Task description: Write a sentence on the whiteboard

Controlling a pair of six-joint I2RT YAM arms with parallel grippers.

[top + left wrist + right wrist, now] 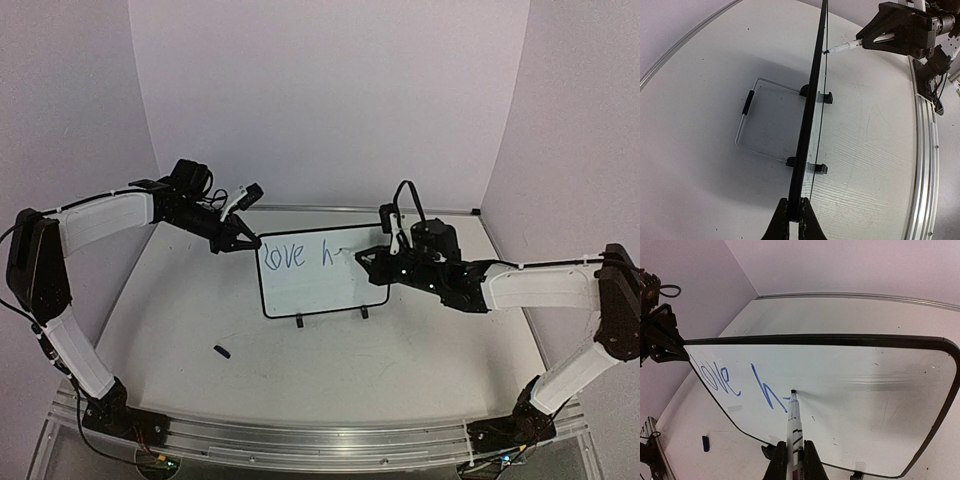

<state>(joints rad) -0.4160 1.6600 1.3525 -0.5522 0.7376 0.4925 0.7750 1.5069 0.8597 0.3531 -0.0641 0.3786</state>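
The whiteboard (320,283) stands upright on two black feet at mid table. It also shows in the right wrist view (865,390), and edge-on in the left wrist view (810,115). Blue writing (290,257) on it reads "love h" (740,382). My left gripper (238,240) is shut on the board's upper left edge (794,212). My right gripper (372,256) is shut on a white marker (794,425). The marker's tip touches the board just right of the "h". The marker also shows in the left wrist view (842,48).
A small dark marker cap (221,350) lies on the table in front of the board's left side; it also shows in the right wrist view (705,442). An aluminium rail (320,440) runs along the near edge. White walls enclose the table.
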